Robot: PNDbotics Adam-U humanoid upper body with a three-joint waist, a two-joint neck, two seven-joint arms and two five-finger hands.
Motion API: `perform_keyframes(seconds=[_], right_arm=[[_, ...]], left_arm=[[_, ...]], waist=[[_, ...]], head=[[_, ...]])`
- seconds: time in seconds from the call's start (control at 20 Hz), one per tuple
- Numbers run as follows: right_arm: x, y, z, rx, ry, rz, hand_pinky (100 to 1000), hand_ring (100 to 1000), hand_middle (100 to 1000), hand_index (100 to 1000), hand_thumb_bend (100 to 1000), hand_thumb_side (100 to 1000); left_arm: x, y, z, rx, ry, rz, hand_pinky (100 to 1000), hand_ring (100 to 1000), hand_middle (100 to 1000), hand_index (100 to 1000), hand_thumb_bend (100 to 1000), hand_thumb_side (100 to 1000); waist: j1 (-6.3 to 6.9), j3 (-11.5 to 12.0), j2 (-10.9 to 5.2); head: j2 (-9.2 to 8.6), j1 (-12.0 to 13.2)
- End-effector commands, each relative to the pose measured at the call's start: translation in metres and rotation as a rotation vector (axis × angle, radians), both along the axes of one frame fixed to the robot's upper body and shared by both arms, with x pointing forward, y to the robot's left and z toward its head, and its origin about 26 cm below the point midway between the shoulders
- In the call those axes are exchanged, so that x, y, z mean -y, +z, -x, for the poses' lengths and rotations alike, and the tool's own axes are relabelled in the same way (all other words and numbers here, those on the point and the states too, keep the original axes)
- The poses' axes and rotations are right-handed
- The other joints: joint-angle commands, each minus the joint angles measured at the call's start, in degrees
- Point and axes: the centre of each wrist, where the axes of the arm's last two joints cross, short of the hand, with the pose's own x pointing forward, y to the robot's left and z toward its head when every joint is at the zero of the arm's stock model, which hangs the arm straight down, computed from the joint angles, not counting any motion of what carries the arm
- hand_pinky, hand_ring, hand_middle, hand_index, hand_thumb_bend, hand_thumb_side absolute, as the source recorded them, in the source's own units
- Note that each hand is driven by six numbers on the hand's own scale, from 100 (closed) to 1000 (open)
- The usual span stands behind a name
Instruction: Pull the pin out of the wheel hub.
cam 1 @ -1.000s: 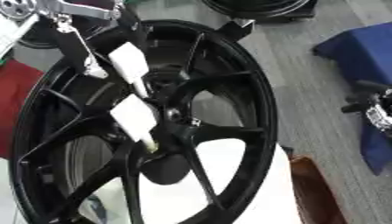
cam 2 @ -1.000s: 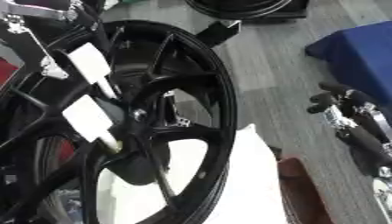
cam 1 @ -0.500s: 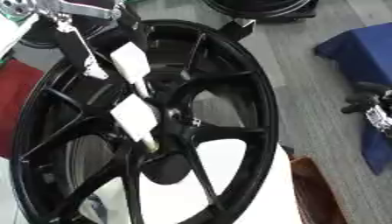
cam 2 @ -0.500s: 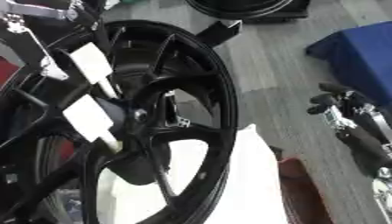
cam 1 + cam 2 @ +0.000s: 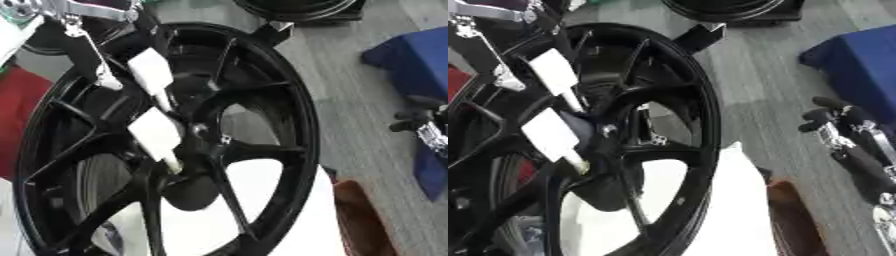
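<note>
A large black spoked wheel stands tilted across the middle of both views. Its hub sits at the centre, where the spokes meet. My left hand comes in from the upper left on silver linkages, its white-padded fingers stretched diagonally down over the spokes to the hub. A small pale peg, which may be the pin, is the stem of the lower white pad, against the hub. My right hand hangs at the right edge, away from the wheel, with its fingers relaxed and holding nothing.
A second black wheel lies at the top edge. A blue cloth covers the floor at the upper right. A white sheet lies under the wheel, with a brown object beside it. Something red shows at the left.
</note>
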Motion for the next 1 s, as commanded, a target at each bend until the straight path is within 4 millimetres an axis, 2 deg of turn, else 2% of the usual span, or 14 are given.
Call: perform_keyframes(seconds=[0.05, 0.85, 1.0], right_arm=[[0.0021, 0.0058, 0.0006, 0.015, -0.003, 0.012, 945, 683, 667, 846, 100, 484], [0.0031, 0.0049, -0.0002, 0.013, -0.013, 0.009, 946, 685, 668, 846, 100, 473], [0.0032, 0.0047, -0.0004, 0.012, -0.015, 0.008, 947, 685, 668, 846, 100, 474]], left_arm=[[-0.0032, 0.0172, 0.0052, 0.018, -0.089, -0.125, 794, 723, 605, 754, 455, 100], [0.0038, 0.0165, 0.0060, -0.021, -0.098, -0.092, 778, 693, 552, 724, 420, 100], [0.0054, 0.0176, 0.0074, -0.023, -0.108, -0.087, 764, 660, 501, 663, 386, 100]], waist=[[-0.54, 0.0, -1.35], [-0.55, 0.1, -1.68], [-0.53, 0.2, -1.71]], head=[[-0.02, -0.1], [-0.95, -0.5], [-0.90, -0.5]])
